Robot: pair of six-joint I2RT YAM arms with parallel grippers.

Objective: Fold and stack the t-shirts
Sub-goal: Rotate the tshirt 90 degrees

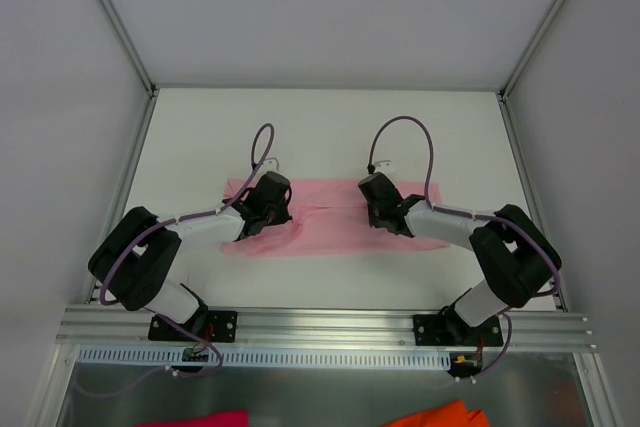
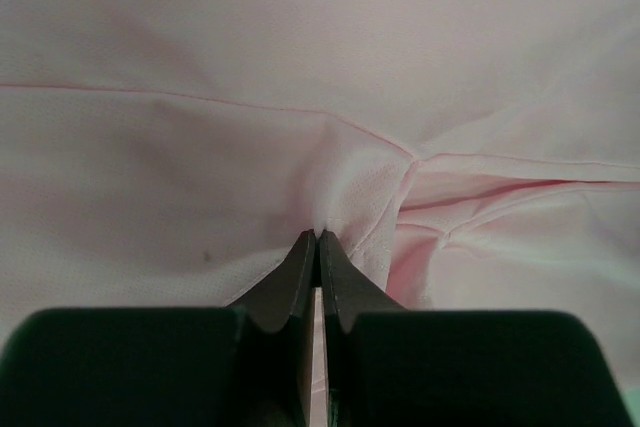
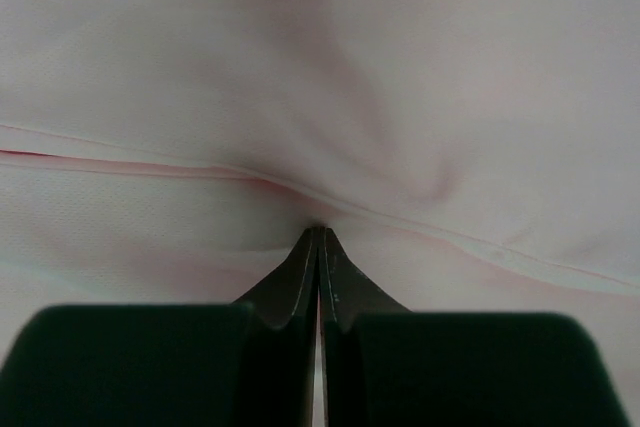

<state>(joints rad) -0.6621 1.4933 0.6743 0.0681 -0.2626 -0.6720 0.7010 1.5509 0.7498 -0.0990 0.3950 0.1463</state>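
Note:
The light pink t-shirt (image 1: 335,222) lies as a long folded band across the middle of the white table. My left gripper (image 1: 268,190) is over its left part, shut on a pinch of the pink cloth (image 2: 345,202), which puckers at the fingertips. My right gripper (image 1: 377,193) is over the right part, shut on a fold edge of the same shirt (image 3: 330,192). Both wrist views are filled with pink cloth. The neck label is not visible.
The white table (image 1: 320,127) has grey walls on three sides and a metal rail (image 1: 320,322) at the near edge. A magenta cloth scrap (image 1: 200,418) and an orange cloth scrap (image 1: 440,414) lie below the rail at the bottom.

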